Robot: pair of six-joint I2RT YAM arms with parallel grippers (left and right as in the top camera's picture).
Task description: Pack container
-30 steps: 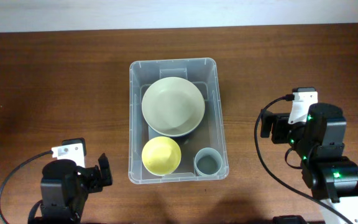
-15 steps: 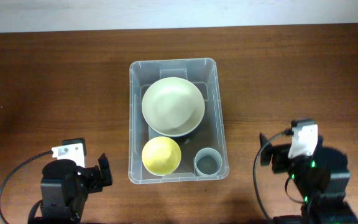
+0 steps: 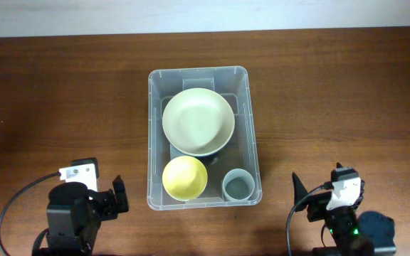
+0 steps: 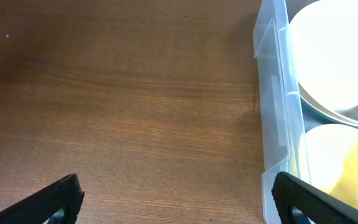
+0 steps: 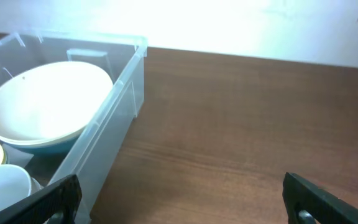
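Two bowls [image 3: 198, 121] [image 3: 184, 177], one cup [image 3: 238, 186], one container [image 3: 198, 70]

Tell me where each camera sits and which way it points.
Overhead: above the table, looking straight down on the bin; left arm and right arm show below.
Left wrist: on the left arm, looking down at the bin's left wall; left claw tips show.
Right wrist: on the right arm, looking low across the bin's right wall; right claw tips show.
All share the big bowl.

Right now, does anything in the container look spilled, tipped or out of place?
Nothing stands out. The large pale bowl, the yellow bowl and the grey cup sit mouth up inside the container; nothing is spilled.
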